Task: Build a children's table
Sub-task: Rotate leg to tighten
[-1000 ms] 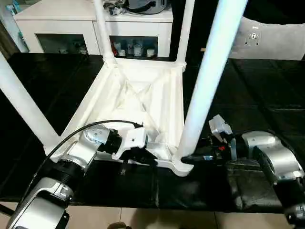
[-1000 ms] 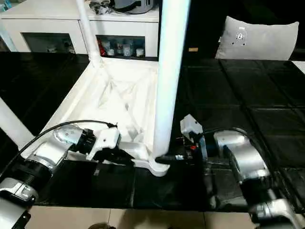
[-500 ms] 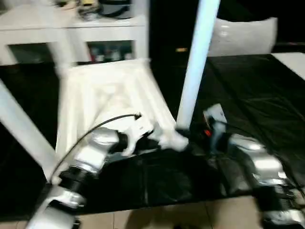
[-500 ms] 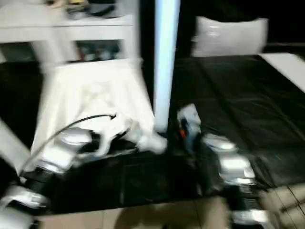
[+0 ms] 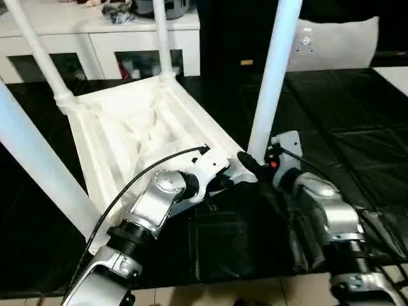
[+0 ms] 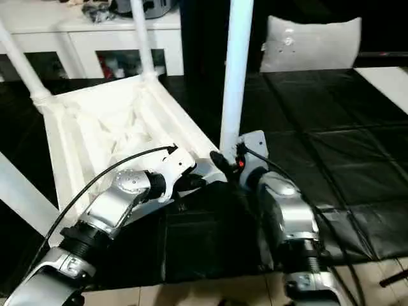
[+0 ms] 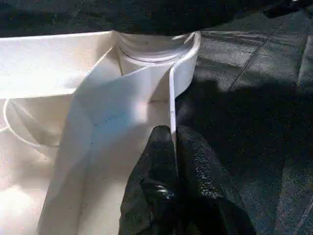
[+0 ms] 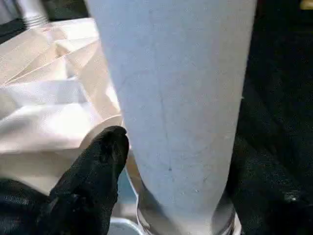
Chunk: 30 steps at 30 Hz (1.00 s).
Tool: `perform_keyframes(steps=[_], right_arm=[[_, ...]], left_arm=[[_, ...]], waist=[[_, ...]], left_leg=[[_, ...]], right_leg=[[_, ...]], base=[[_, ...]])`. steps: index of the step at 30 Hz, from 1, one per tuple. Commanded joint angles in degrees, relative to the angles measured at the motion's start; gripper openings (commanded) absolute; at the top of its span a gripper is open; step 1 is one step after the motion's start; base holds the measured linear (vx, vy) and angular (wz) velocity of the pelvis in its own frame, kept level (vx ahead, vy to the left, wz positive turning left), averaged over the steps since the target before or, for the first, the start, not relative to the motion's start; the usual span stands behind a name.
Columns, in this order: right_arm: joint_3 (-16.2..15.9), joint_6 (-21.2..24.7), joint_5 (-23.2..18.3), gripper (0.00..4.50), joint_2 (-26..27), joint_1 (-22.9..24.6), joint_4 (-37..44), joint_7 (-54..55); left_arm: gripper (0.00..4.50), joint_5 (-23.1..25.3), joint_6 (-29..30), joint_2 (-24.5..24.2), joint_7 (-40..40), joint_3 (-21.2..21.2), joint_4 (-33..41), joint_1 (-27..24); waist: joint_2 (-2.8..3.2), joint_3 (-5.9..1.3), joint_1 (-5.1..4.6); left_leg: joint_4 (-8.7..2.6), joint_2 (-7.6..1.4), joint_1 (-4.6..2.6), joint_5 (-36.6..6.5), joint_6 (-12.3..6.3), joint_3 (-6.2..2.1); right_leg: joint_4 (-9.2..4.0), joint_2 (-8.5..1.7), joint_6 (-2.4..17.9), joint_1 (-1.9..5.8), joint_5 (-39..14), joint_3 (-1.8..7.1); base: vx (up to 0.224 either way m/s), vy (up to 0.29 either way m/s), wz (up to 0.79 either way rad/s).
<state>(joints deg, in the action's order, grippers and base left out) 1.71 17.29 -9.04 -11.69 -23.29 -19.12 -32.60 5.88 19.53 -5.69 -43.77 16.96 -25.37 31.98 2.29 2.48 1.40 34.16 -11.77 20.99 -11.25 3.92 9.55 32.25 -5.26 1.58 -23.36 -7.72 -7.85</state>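
Table (image 5: 121,127) sits upside down on the surface (image 5: 357,127) – left gripper (image 7: 174,161) pinches its rim to steady it, right gripper (image 8: 171,171) spread around the near leg (image 5: 271,76), lower centre.

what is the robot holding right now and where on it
The left gripper pinches the upturned tabletop's thin rim near a corner socket; the right gripper's fingers straddle a leg's base.

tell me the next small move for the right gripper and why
Probably back the right gripper off the near leg. All four legs already stand in the upturned table top, and its fingers straddle that leg's base, while the left gripper pinches the rim.
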Motion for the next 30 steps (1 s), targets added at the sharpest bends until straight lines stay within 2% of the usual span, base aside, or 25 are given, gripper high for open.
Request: perform_keyframes(steps=[1,4,6,8,9,12,13,16,17,20,21,22,25,27,28,29,30], right_arm=[[-0.22,-1.84,-1.43,3.45,-2.16,1.29,1.33,-4.32],[0.70,-3.60,-2.87,3.67,-6.06,2.29,2.03,-10.46],[0.59,-3.69,-5.39,3.78,-10.96,3.23,3.53,-19.65],[0.39,-3.22,-6.35,4.01,-13.05,3.21,3.52,-23.47],[0.39,-3.22,-6.35,4.11,-13.05,3.21,3.52,-23.47],[-0.95,-3.68,-7.30,4.31,-17.01,3.12,3.82,-30.54],[-2.20,-5.09,-7.18,4.45,-19.16,2.98,3.87,-34.24],[-3.56,-8.67,-6.13,4.45,-20.63,2.33,3.24,-36.79],[-4.37,-8.20,-6.83,4.45,-21.27,1.91,3.81,-39.65],[-5.84,-6.76,-7.31,4.45,-21.75,1.54,4.24,-43.07],[-6.79,-5.88,-7.64,4.45,-21.96,1.37,4.32,-44.75],[-6.85,-5.82,-7.66,4.19,-21.97,1.35,4.33,-44.86],[-9.30,-4.06,-8.44,4.19,-21.77,0.48,3.26,-48.53],[-9.80,-4.21,-8.31,3.81,-21.24,0.03,2.49,-49.00],[-10.07,-4.12,-8.33,3.77,-21.01,-0.09,2.25,-49.34],[-10.29,-4.10,-8.29,3.77,-20.80,-0.22,2.05,-49.59],[-10.47,-3.91,-8.35,3.70,-20.59,-0.37,1.86,-49.86]], left_arm=[[0.00,-2.19,-3.92,-1.17,-2.25,-0.36,3.57,0.55],[0.00,-2.19,-5.49,-3.43,-4.71,-0.24,2.88,0.20],[0.00,-2.35,-7.89,-6.17,-8.44,0.16,1.63,0.02],[0.00,-2.45,-9.10,-7.55,-10.94,0.70,0.95,0.06],[0.00,-2.45,-9.10,-7.55,-10.94,0.70,0.95,0.06],[0.00,-2.72,-12.81,-10.51,-16.82,2.24,-0.17,0.18],[0.00,-3.22,-16.65,-12.30,-21.11,3.38,-0.70,0.20],[0.00,-3.35,-19.80,-14.18,-25.00,4.74,-1.60,0.39],[0.00,-3.39,-23.45,-15.18,-27.66,5.46,-2.90,0.63],[0.00,-3.67,-25.80,-16.19,-31.06,6.19,-3.50,0.88],[0.00,-3.98,-26.39,-16.54,-32.67,6.42,-3.53,1.05],[0.00,-4.00,-26.43,-16.57,-32.78,6.43,-3.53,1.06],[0.00,-4.53,-29.27,-17.43,-36.65,7.55,-4.44,2.08],[0.00,-4.47,-30.21,-17.46,-37.32,7.79,-4.75,2.36],[0.00,-4.55,-30.50,-17.46,-37.77,7.83,-4.79,2.39],[0.00,-4.61,-30.68,-17.45,-38.04,7.84,-4.78,2.42],[0.00,-4.68,-30.74,-17.43,-38.32,7.83,-4.76,2.45]], waist=[[-0.21,-4.45,0.76],[-0.26,-4.42,1.29],[-0.29,-4.16,1.52],[-0.27,-4.02,1.60],[-0.53,-4.03,1.62],[-0.51,-3.92,1.97],[-0.45,-3.92,2.28],[-0.43,-3.97,2.97],[-0.55,-3.95,3.26],[-0.53,-4.01,4.08],[-0.58,-4.05,4.19],[-0.70,-4.11,4.49],[-0.62,-4.20,4.96],[-0.75,-4.04,5.14],[-1.26,-4.04,5.20],[-0.96,-3.99,5.37],[-1.00,-3.94,5.29]], left_leg=[[-3.11,-1.08,0.12,-5.67,-6.76,-0.14],[-3.10,-1.15,0.10,-5.77,-7.25,-0.06],[-3.14,-1.09,0.01,-7.78,-7.38,0.04],[-3.25,-1.11,-0.06,-8.79,-7.11,0.01],[-3.25,-1.09,-0.09,-9.06,-7.00,0.00],[-3.32,-1.19,-0.42,-10.19,-6.42,-0.01],[-3.30,-1.21,-0.39,-10.22,-6.43,-0.05],[-3.31,-1.56,-0.83,-10.42,-5.99,0.18],[-3.36,-1.46,-0.61,-10.27,-6.00,0.19],[-3.46,-1.79,-1.08,-10.28,-5.61,0.31],[-3.43,-1.72,-1.01,-10.18,-5.65,0.37],[-3.49,-1.83,-0.87,-9.45,-5.75,0.30],[-3.39,-1.85,-0.81,-8.77,-5.80,0.35],[-3.37,-1.77,-0.81,-9.55,-5.03,0.44],[-3.35,-1.72,-0.74,-9.38,-4.93,0.47],[-3.40,-1.78,-0.71,-9.45,-4.51,0.33],[-3.44,-1.78,-0.64,-9.80,-4.33,0.34]], right_leg=[[-3.04,-3.22,9.96,4.12,-12.39,2.88],[-2.90,-3.22,10.28,4.15,-12.63,2.96],[-3.30,-3.16,9.52,4.13,-15.50,2.88],[-3.56,-3.08,8.67,4.03,-17.80,2.82],[-3.65,-3.08,8.28,4.00,-18.55,2.78],[-3.98,-3.17,7.59,3.78,-21.67,2.70],[-4.08,-3.16,7.44,3.66,-22.00,2.71],[-3.69,-3.19,8.32,3.13,-20.53,3.08],[-3.52,-3.13,8.39,3.37,-20.42,3.06],[-3.34,-3.14,9.04,3.04,-19.65,3.39],[-3.22,-3.11,9.22,3.12,-19.33,3.43],[-2.92,-3.20,9.61,3.27,-18.40,3.56],[-2.67,-3.35,10.11,3.19,-17.29,3.73],[-2.79,-3.46,9.78,3.11,-18.97,3.83],[-2.82,-3.48,9.56,3.17,-19.45,3.84],[-2.69,-3.57,9.31,3.17,-20.36,3.85],[-2.74,-3.55,9.08,3.22,-20.63,3.83]], base=[[0.000,0.000,0.00],[0.000,0.000,0.00],[0.000,0.000,0.00],[0.000,0.000,0.00],[0.000,0.000,0.00],[0.000,0.000,0.00],[0.000,0.000,0.00],[0.000,0.000,0.00],[0.000,0.000,0.00],[0.000,0.000,0.00],[0.000,0.000,0.00],[0.000,0.000,0.00],[0.000,0.000,0.00],[0.000,0.000,0.00],[0.000,0.000,0.00],[0.000,0.000,0.00],[0.000,0.000,0.00]])
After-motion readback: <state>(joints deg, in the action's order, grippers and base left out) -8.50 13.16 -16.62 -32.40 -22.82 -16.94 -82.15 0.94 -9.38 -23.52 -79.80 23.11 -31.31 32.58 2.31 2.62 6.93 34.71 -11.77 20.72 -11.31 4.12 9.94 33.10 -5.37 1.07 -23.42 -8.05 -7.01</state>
